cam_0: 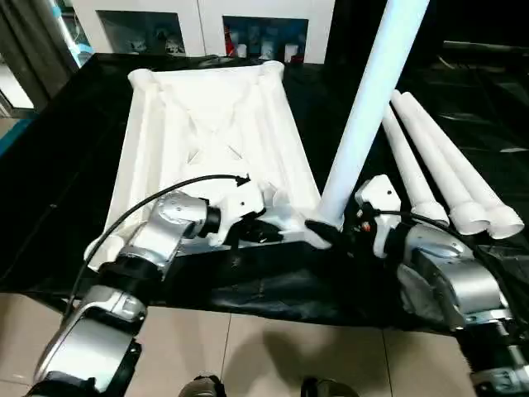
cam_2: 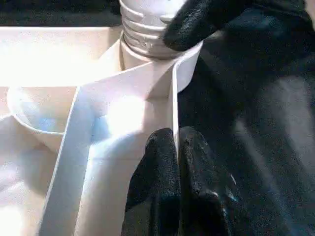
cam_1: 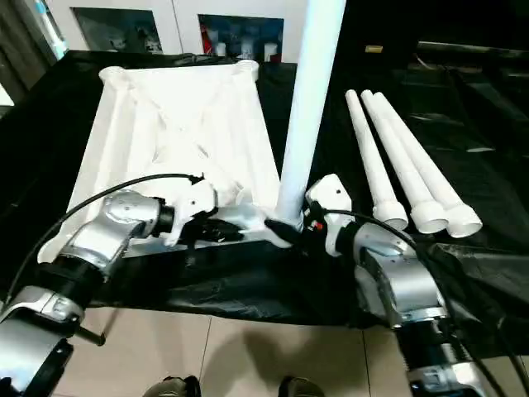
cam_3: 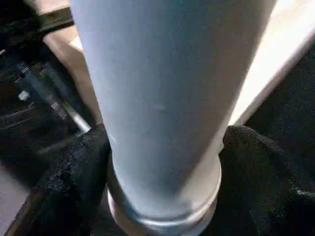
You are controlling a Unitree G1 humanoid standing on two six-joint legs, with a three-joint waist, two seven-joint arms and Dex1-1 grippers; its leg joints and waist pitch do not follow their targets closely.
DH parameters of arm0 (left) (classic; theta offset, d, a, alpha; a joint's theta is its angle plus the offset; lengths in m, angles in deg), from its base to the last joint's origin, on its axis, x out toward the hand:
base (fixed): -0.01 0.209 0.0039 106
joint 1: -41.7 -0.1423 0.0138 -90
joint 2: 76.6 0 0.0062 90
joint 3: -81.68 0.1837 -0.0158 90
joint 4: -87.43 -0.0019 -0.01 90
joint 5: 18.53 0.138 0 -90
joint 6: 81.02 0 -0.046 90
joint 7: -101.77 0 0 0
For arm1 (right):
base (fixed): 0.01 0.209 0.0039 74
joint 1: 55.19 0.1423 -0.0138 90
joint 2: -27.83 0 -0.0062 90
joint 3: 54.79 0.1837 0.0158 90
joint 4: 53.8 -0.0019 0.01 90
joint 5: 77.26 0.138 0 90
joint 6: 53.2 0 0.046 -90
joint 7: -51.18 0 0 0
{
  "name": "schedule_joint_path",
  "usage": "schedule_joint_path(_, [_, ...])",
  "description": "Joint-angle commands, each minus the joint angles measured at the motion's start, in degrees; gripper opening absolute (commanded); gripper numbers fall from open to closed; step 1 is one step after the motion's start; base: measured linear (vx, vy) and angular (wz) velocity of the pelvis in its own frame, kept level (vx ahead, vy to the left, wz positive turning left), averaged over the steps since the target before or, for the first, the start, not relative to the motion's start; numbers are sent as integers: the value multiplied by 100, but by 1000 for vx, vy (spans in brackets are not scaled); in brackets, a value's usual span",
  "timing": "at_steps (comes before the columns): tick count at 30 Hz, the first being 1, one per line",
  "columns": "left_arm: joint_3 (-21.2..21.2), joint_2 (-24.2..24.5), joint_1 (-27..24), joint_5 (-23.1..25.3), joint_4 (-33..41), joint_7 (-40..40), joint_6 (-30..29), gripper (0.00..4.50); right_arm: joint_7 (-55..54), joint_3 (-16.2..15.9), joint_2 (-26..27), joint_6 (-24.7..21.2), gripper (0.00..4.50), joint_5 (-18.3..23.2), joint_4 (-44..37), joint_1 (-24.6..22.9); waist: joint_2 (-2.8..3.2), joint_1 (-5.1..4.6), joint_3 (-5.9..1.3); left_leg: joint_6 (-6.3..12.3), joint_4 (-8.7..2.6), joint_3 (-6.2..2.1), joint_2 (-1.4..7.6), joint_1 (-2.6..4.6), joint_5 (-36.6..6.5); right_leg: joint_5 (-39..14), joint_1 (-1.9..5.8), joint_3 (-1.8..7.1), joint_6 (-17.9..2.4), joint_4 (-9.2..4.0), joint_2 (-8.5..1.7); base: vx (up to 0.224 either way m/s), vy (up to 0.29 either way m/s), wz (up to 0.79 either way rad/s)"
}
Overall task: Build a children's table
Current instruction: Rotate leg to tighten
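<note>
The children's table top [cam_0: 211, 124] lies upside down on black cloth, its ribbed X-braced underside facing up. One white leg [cam_0: 364, 107] stands upright in the near right corner socket [cam_2: 187, 73]. Its threaded end [cam_2: 142, 29] shows above the socket. My left gripper [cam_2: 176, 147] is shut on the thin rim wall of the top, just beside that corner. My right gripper [cam_0: 326, 231] straddles the base of the upright leg [cam_3: 162, 98], a black finger [cam_3: 74, 182] on each side, close against it but open. Three more legs [cam_0: 446, 174] lie side by side on the right.
The black cloth [cam_0: 66, 165] covers the whole work surface and hangs over its near edge. Pale floor tiles [cam_0: 248, 356] lie below that edge. A cabinet with dark glass shelves [cam_0: 264, 37] stands at the back. A black cable [cam_0: 157, 198] loops over my left forearm.
</note>
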Motion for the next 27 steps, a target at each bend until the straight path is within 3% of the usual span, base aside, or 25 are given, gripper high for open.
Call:
schedule_joint_path(1, [-42,123,-86,-116,146,-262,12,0,70,101,-170,-34,364,5,-82,-31,-72,11,-440,868,-280,-32,218,73,-418,86,355,270,-1693,-255,-357,0,0,0])
schedule_joint_path(3, [-37,139,-89,-117,170,-247,-14,0,2,110,-143,-42,353,-19,-21,-14,-80,6,-461,973,-251,-33,209,51,-163,457,347,263,-1752,-203,-346,0,0,0])
schedule_joint_path(5, [-32,147,-95,-127,191,-221,-30,0,-45,119,-111,-81,340,4,19,-2,-94,9,-450,1000,-249,-27,199,46,-225,368,349,260,-1749,-220,-358,0,0,0])
schedule_joint_path(8, [-31,128,-106,-142,227,-173,-60,0,-40,67,-42,-99,307,4,-6,-38,-99,12,-443,912,-256,-25,204,54,-355,78,345,265,-1700,-240,-357,0,0,0])
schedule_joint_path(15, [-74,-22,-17,-13,66,325,-66,0,-607,118,272,-208,275,-82,107,-113,-102,8,-456,878,-247,-28,199,52,-312,147,347,267,-1699,-226,-352,0,0,0])
schedule_joint_path(17, [-128,-176,108,133,-200,862,-7,0,-1341,228,528,-254,273,-306,392,-54,-89,-10,-431,751,-262,-21,197,62,-462,-168,308,268,-1657,-268,-350,0,0,0])
schedule_joint_path(20, [-139,-682,392,340,-744,1836,-85,0,-3139,745,1306,-516,272,-441,1170,189,-94,-55,-397,253,-311,-47,171,89,-1029,-1302,287,265,-1402,-372,-357,0,0,0])
schedule_joint_path(23, [-154,-1011,569,390,-1010,2349,-186,0,-3740,851,1604,-562,272,-470,1466,317,-112,-41,-385,133,-322,-41,168,121,-1184,-1534,263,293,-1231,-418,-353,0,0,0])
schedule_joint_path(25, [-185,-1333,737,389,-1250,2763,-268,0,-3973,758,1821,-493,272,-560,1632,434,-118,-50,-356,108,-337,-39,143,109,-1333,-1763,252,291,-1125,-459,-345,0,0,0])
schedule_joint_path(26, [-177,-1502,808,379,-1367,2847,-227,0,-3961,646,1911,-366,272,-643,1706,514,-88,-29,-363,73,-345,-52,151,149,-1480,-1993,242,295,-1059,-492,-367,0,0,0])
schedule_joint_path(27, [-167,-1537,818,375,-1389,2831,-205,0,-3873,592,1913,-288,272,-658,1705,538,-103,-34,-364,69,-347,-52,151,152,-1509,-2032,244,296,-1030,-503,-365,0,0,0])
